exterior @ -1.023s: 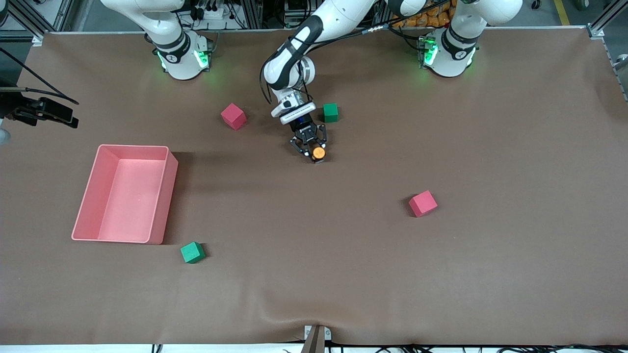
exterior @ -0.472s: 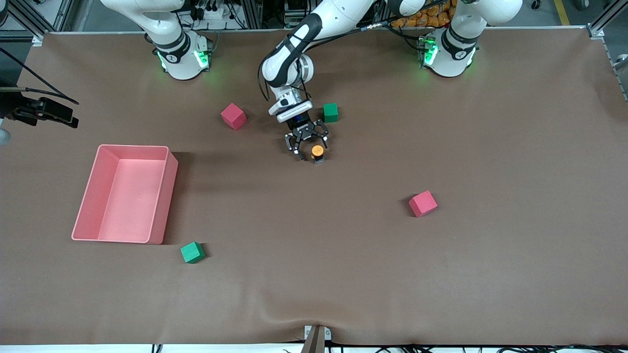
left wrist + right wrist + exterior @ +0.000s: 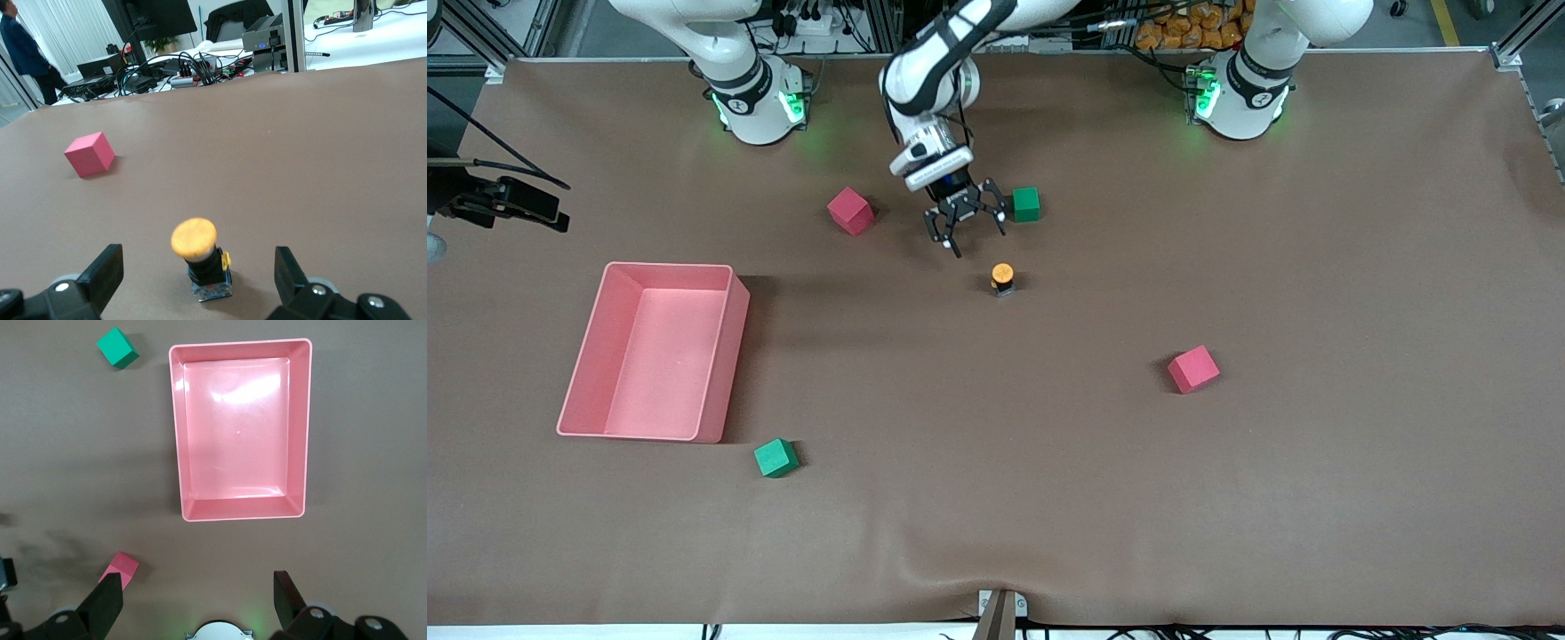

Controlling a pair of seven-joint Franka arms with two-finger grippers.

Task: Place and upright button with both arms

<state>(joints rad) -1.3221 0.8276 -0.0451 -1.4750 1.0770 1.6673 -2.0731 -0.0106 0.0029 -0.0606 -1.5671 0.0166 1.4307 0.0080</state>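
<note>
The button (image 3: pixel 1002 277) stands upright on the brown table near its middle, orange cap up on a black body. It also shows in the left wrist view (image 3: pixel 194 239). My left gripper (image 3: pixel 971 229) is open and empty, raised over the table between the button and the arms' bases; in the left wrist view (image 3: pixel 197 261) its fingers (image 3: pixel 107 267) stand wide on either side of the button without touching it. My right gripper (image 3: pixel 197 587) is open and empty, held high over the right arm's base, and waits; its fingers show at the left edge of the front view.
A pink bin (image 3: pixel 729 293) sits toward the right arm's end, seen from above in the right wrist view (image 3: pixel 240 347). A red cube (image 3: pixel 850 211) and a green cube (image 3: pixel 1026 204) flank the left gripper. Another red cube (image 3: pixel 1192 369) and green cube (image 3: pixel 775 458) lie nearer the camera.
My left gripper opened, let go of the button, and drew up and back toward the arms' bases. The button stays upright where it was set. The right arm has not moved.
</note>
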